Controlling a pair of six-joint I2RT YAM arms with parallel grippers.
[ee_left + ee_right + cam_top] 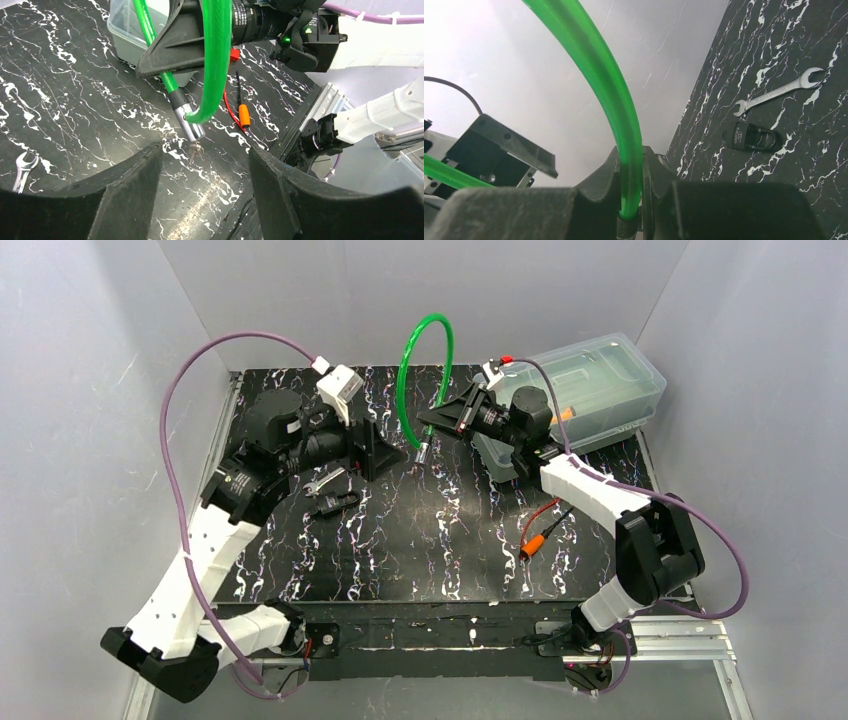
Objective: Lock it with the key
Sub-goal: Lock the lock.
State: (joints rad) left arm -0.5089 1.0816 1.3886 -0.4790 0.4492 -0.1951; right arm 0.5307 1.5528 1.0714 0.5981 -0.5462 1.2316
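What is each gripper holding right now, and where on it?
Right gripper clamps the green cable lock on its cable, just above the metal barrel. Left gripper is open, holding nothing.

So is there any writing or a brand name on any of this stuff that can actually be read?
Nothing here is clear enough to quote.
On the black padlock: pale lettering across its body, too blurred to read.
On the black barrel at the right arm's wrist: white print, too small to read.
On the green cable and the wrench: no marks visible.
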